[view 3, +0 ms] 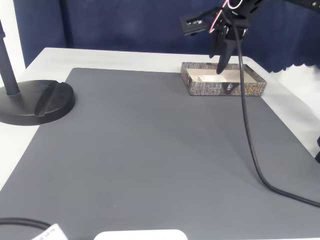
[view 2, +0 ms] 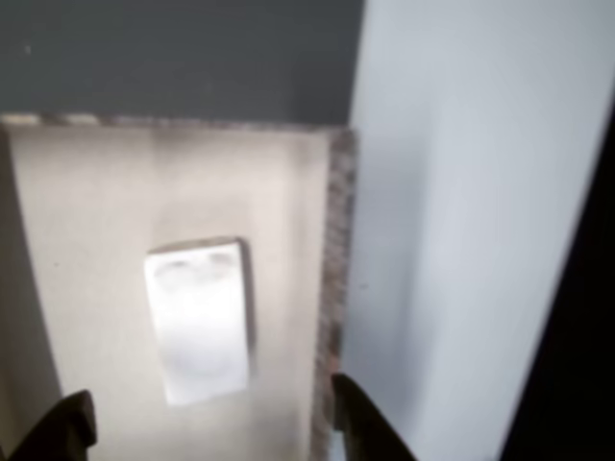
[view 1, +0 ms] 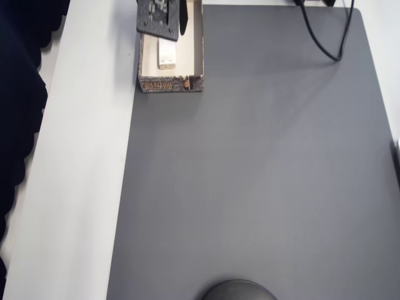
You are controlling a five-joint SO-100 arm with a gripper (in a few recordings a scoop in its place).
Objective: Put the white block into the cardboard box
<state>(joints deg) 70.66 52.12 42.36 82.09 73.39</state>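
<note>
Fingertips: two dark tips sit at the bottom edge of the wrist view, one at the left and one at the right, spread wide with nothing between them.
Gripper: open and empty, hanging over the cardboard box; in the fixed view it points down into the box's far end.
White block: lies flat on the cream floor of the box, just ahead of the spread tips and apart from both, nearer the right-hand wall in the wrist view.
Block seen from above: the white block pokes out from under the gripper, long side running along the box.
Why it lies so: judging by the wide jaws and the block resting on the floor, it looks released rather than held.
Cardboard box: stands at the top-left corner of the grey mat, its left wall at the mat's left edge where the white tabletop begins.
Box in the fixed view: the printed brown sides face the camera near the mat's far right corner.
Task state: the block is inside the box, so the placing seems done; what remains is probably lifting the arm clear without nudging a wall.
Cable: a black lead trails from the arm across the mat's right side, passing across the front of the box in the fixed view.
</note>
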